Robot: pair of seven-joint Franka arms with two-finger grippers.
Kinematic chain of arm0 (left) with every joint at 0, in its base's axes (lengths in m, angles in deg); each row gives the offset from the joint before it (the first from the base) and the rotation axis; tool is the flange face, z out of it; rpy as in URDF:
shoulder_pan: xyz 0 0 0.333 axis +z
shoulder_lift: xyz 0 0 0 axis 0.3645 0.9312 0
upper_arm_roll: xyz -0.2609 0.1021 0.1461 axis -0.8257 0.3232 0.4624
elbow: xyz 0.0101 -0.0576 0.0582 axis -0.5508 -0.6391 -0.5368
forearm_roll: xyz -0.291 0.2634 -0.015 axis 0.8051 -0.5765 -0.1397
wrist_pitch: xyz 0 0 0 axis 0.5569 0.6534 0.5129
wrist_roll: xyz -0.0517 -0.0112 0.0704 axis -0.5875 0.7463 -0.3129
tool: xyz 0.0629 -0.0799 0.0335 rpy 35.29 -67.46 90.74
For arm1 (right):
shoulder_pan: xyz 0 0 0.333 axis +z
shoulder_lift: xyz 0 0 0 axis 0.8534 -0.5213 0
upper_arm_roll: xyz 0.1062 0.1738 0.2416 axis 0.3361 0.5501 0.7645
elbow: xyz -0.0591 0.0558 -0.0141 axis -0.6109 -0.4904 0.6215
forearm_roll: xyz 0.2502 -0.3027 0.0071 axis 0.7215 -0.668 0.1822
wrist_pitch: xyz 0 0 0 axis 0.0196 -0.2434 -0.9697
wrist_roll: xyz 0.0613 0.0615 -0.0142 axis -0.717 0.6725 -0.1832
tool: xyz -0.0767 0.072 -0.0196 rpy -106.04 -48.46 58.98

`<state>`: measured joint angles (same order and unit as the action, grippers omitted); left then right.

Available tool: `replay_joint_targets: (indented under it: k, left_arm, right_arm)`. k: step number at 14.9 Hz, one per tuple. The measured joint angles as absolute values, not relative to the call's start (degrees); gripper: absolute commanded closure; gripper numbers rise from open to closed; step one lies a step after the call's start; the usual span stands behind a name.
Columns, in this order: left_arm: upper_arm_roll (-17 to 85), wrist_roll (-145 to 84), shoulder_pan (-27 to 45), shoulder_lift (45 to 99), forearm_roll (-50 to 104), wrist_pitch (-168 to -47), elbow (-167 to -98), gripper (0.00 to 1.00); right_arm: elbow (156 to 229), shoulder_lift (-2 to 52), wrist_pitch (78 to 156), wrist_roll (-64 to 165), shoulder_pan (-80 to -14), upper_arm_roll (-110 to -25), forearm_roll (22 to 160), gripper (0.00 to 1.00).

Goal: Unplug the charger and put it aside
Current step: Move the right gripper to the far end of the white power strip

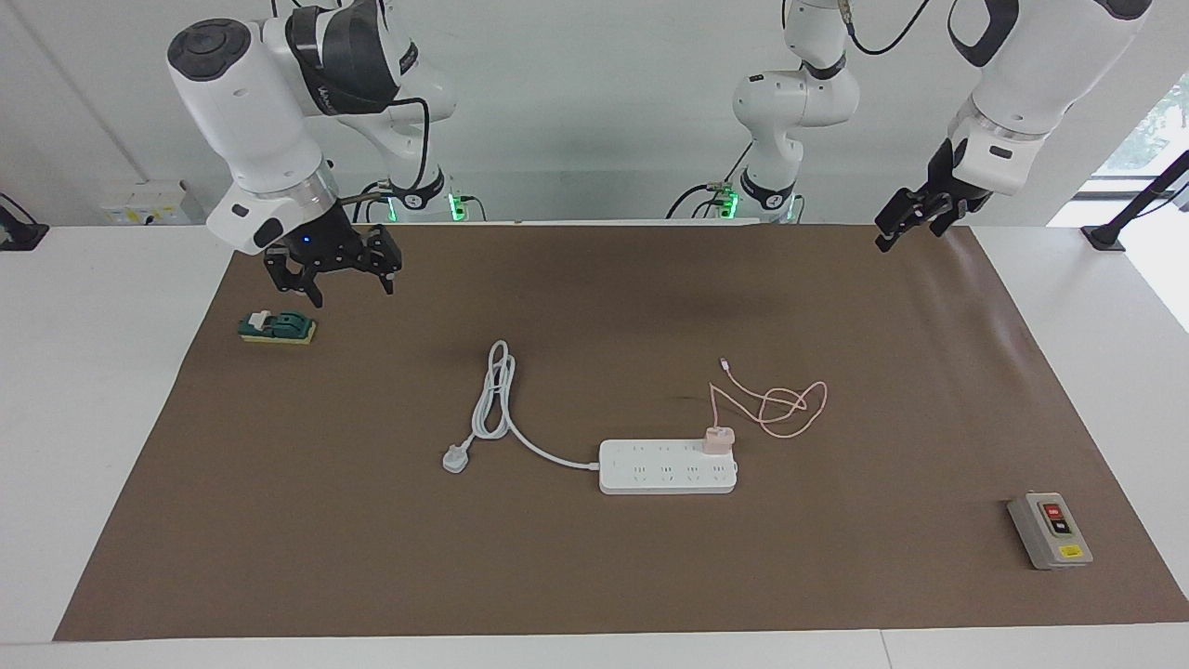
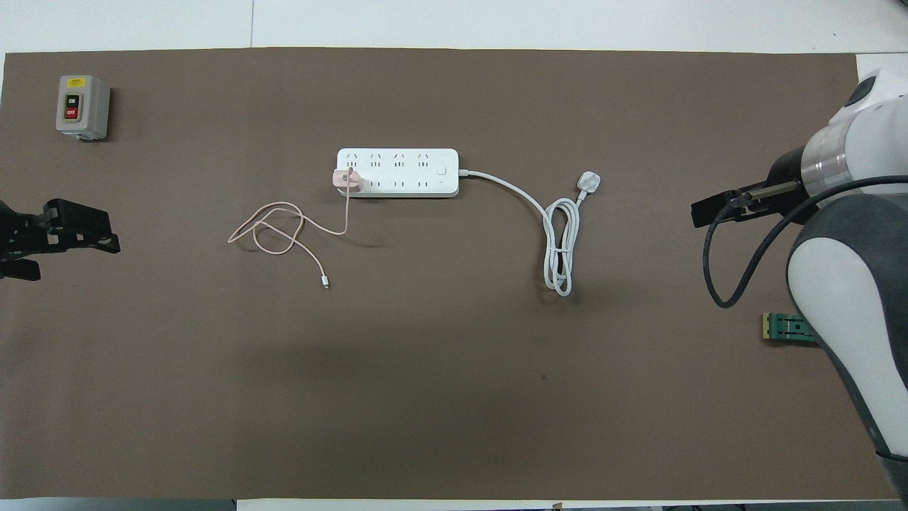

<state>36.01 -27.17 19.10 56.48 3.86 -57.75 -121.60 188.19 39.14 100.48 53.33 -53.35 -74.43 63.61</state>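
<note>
the charger (image 1: 718, 439) sits plugged into the power strip (image 1: 667, 466), mid-counter, at its end toward the left arm. left pincer (image 1: 915, 220) hangs apart; right pincer (image 1: 336, 271) moves, apart too. grip the cube squarely, pull straight up, brace the strip.

The charger (image 1: 718, 439) is a pale pink cube, its thin cable (image 1: 776, 407) the same pink, plugged into a plain white power strip (image 1: 667, 466) whose thick cord (image 1: 497, 400) and plug (image 1: 455, 458) are white too. All lie on a flat brown mat (image 1: 594, 576) over a white table (image 1: 93, 390). A grey switch box (image 1: 1050, 531) carries a red and a black button with a yellow label, and a small dark green block (image 1: 277, 326) sits on a yellow base.
</note>
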Motion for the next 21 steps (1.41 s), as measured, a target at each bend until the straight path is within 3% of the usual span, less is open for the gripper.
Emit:
replay_joint_targets:
  k: [10, 13, 16, 21]
  left_arm:
    - [35.0, 9.7, 17.2, 56.5, 3.9, -60.7, -121.6, 0.0]
    - [35.0, 14.4, 17.0, 56.5, 3.9, -60.7, -121.7, 0.0]
    - [35.1, 6.3, 17.0, 56.5, 3.9, -60.7, -121.9, 0.0]
    - [36.2, -29.9, 18.1, 56.5, 3.9, -60.7, -122.2, 0.0]
  right_arm:
    - [188.3, 35.8, 106.8, 58.8, -48.6, -74.4, 66.8, 0.0]
    - [190.6, 34.1, 114.2, 59.7, -45.0, -74.3, 67.3, 0.0]
    - [194.2, 32.4, 122.6, 59.7, -41.4, -74.3, 67.3, 0.0]
    - [199.3, 31.6, 134.7, 42.0, -40.2, -74.3, 68.7, 0.0]
